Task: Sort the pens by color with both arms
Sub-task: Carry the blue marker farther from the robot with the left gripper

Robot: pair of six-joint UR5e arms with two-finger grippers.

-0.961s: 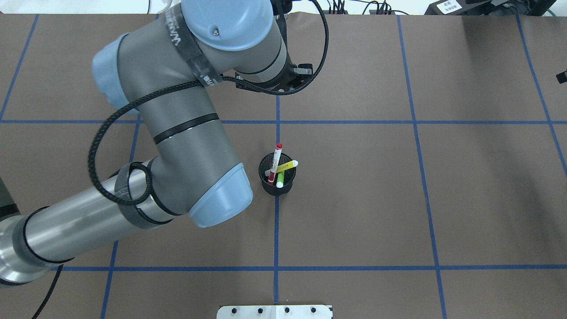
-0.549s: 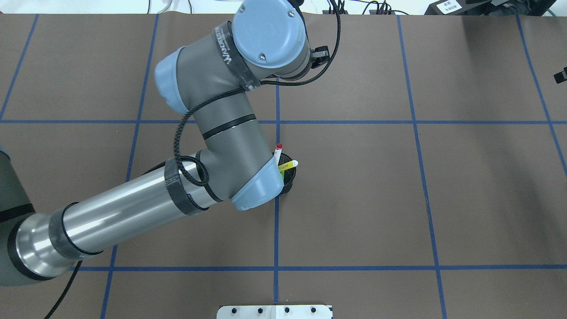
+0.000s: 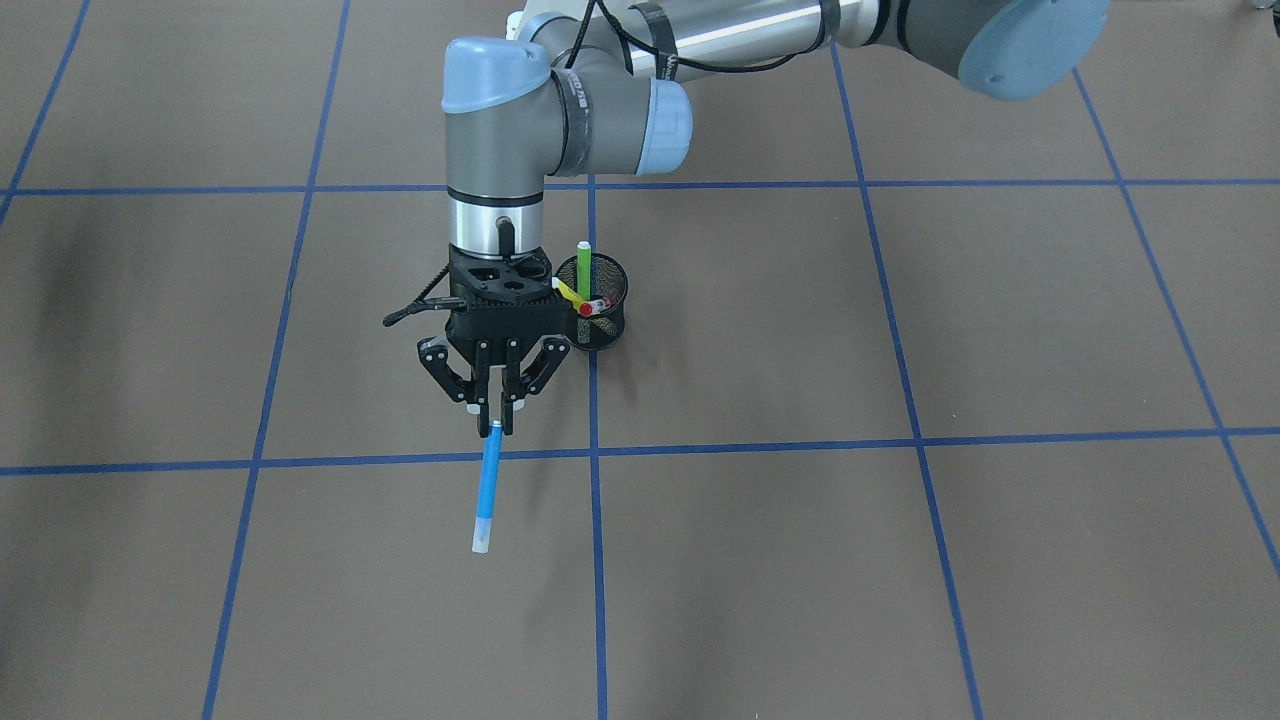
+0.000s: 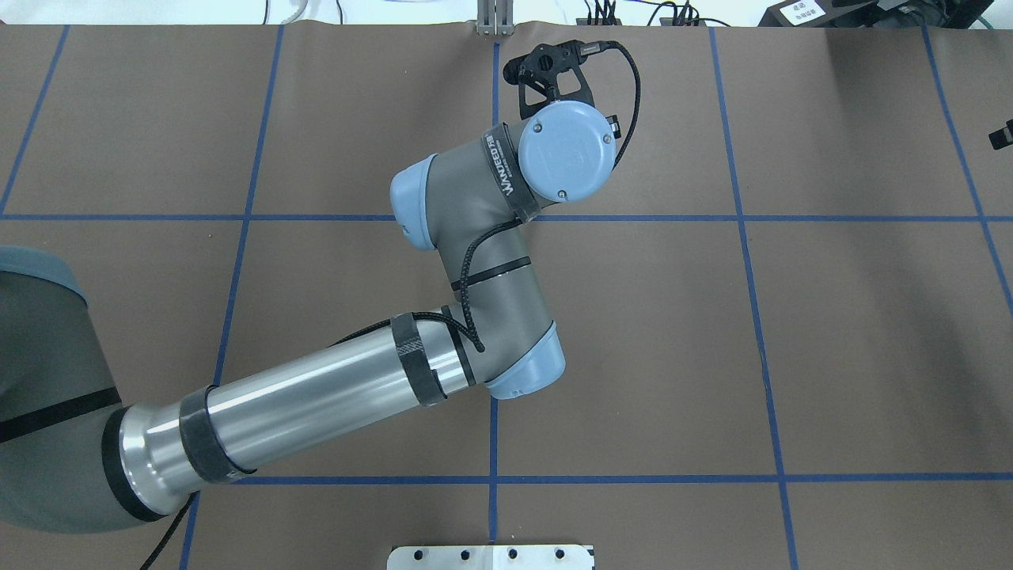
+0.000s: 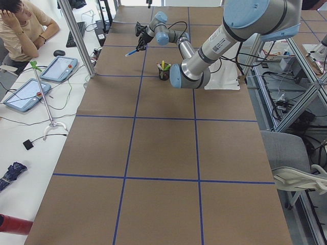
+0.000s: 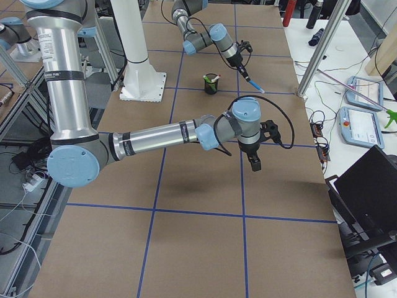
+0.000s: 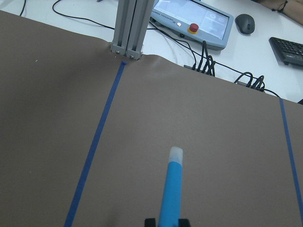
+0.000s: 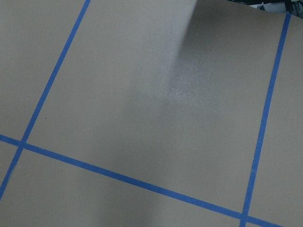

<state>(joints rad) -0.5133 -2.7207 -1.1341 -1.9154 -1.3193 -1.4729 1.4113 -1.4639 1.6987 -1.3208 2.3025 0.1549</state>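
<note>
My left gripper point(image 3: 493, 425) is shut on the top end of a blue pen point(image 3: 487, 490), which hangs pale tip down above the brown table, well clear of the surface. The left wrist view shows the blue pen point(image 7: 171, 189) pinched between the fingertips. Close behind the gripper stands a black mesh cup point(image 3: 598, 305) holding a green pen point(image 3: 584, 262), a yellow pen point(image 3: 570, 292) and a red-ended white pen point(image 3: 592, 308). From overhead, the left arm point(image 4: 506, 237) hides the cup. My right gripper point(image 6: 254, 162) hovers over bare table; I cannot tell whether it is open or closed.
An aluminium post point(image 7: 127, 28) stands at the far table edge ahead of the blue pen, with a tablet point(image 7: 191, 19) and cables behind it. A person point(image 5: 20, 25) sits at the side desk. The white base plate point(image 4: 491, 556) is at the near edge.
The left arm has stretched out to the right and toward the far edge. Its elbow now covers the cup in the overhead view, and its wrist sits near the far centre line.
</note>
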